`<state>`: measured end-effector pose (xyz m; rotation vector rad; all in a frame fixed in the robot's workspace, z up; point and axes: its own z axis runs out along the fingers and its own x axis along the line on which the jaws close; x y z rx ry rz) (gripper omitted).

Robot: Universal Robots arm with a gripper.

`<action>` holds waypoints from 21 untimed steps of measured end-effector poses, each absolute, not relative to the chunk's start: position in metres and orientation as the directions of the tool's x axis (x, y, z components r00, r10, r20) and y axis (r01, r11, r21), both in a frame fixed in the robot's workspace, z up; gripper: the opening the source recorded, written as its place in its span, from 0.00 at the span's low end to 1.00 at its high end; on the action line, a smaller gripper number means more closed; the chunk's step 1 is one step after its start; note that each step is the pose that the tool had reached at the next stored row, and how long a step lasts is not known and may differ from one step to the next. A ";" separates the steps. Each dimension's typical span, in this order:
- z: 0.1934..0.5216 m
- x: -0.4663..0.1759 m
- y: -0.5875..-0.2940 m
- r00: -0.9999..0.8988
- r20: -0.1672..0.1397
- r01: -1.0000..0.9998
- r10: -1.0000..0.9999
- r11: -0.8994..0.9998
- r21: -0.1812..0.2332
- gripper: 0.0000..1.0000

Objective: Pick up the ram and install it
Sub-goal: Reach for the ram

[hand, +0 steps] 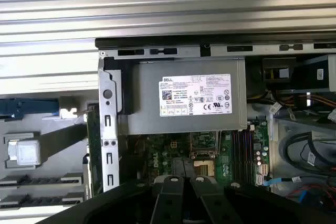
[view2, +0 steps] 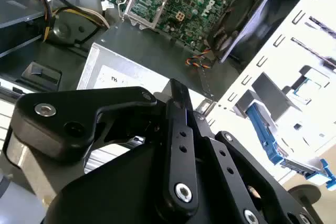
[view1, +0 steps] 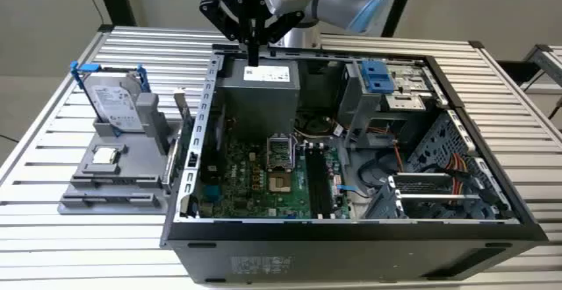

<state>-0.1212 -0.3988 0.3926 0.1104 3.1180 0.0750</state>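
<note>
The robot's gripper [view1: 254, 58] hangs high over the back end of an open computer case [view1: 351, 227]. It points straight down. Right under it sits the grey power box [view1: 259, 86] with a white label on top. The jaws look pressed together, and I can see nothing held between them. In the second wrist view the gripper [view2: 176, 86] is a thin black bar, and the power box [view2: 136, 56] lies below it. In the first wrist view the gripper [hand: 184, 165] pokes in over the green board.

The ram [view1: 180, 116] is not in the computer yet. It stands on its thin edge in a grey holder [view1: 97, 191] on the bench [view1: 52, 237]. Its long slots are at the front of that holder, on the exterior view's left. In the first wrist view another board [hand: 93, 140] shows as a thin green strip next to the silver case wall. The gripper is well apart from it.

The same holder also keeps a silver hard drive [view1: 117, 102] in a blue frame, standing up, and a small square silver chip [view1: 105, 155] lying flat.

Inside the case lies the green motherboard [view1: 255, 178]. Its long black slots [view1: 318, 185] run side by side next to the square silver socket [view1: 279, 152].
</note>
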 end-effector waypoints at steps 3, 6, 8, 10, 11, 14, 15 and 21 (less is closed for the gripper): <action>0.393 -0.121 -0.399 -0.997 -0.019 0.070 0.071 0.996 0.049 0.00; 0.393 -0.122 -0.399 -0.997 -0.019 0.070 0.071 0.996 0.049 0.00; 0.393 -0.122 -0.399 -0.997 -0.019 0.070 0.071 0.996 0.049 0.00; 0.393 -0.123 -0.399 -0.997 -0.019 0.070 0.071 0.996 0.049 0.00; 0.393 -0.123 -0.399 -0.997 -0.019 0.070 0.071 0.996 0.049 0.00; 0.393 -0.125 -0.399 -0.998 -0.019 0.065 0.066 0.997 0.049 0.00; 0.393 -0.125 -0.399 -0.998 -0.019 0.063 0.064 0.997 0.049 0.00; 0.392 -0.132 -0.399 -0.999 -0.019 0.049 0.050 0.998 0.049 0.00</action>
